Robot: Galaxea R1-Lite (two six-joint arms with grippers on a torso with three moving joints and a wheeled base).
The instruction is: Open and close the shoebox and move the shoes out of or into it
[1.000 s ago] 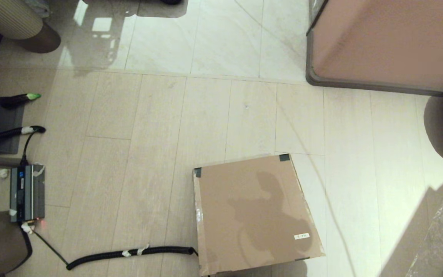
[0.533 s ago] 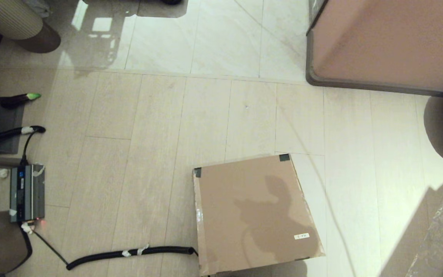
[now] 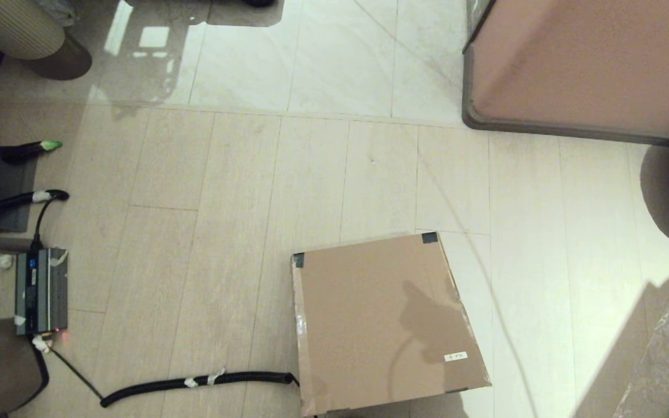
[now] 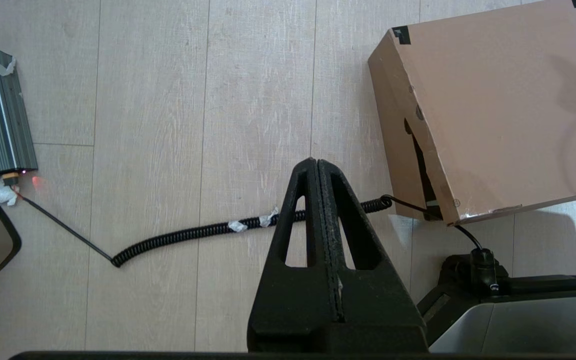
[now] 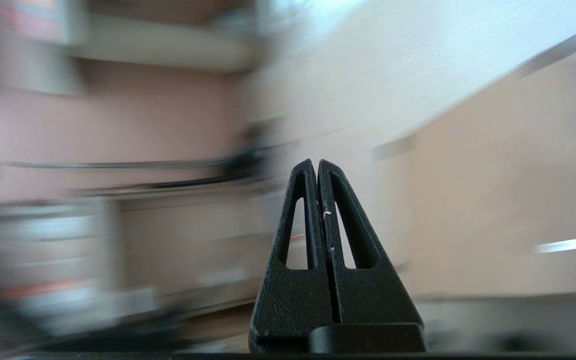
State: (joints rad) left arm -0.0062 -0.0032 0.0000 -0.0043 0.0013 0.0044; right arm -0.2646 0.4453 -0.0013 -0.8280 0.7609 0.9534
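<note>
The brown cardboard shoebox (image 3: 381,322) lies on the floor at the near centre with its lid down, dark tape at its two far corners and a small white label near its right edge. The left wrist view shows the shoebox (image 4: 498,110) from its left side. The shoes are hidden. My left gripper (image 4: 317,161) hangs shut and empty over the floor, left of the box. My right gripper (image 5: 316,162) is shut and empty, with smeared surroundings behind it. Neither gripper appears in the head view; only an arm's shadow falls on the lid.
A coiled black cable (image 3: 195,383) runs along the floor from a grey power unit (image 3: 41,290) to the box's near left corner. A large pinkish-brown panel with a grey rim (image 3: 584,64) stands at the far right. The robot's base (image 4: 513,310) is near the box.
The arm's shadow on the shoebox lid has slid to the right and toward the near edge and grown smaller. The box has not moved.
</note>
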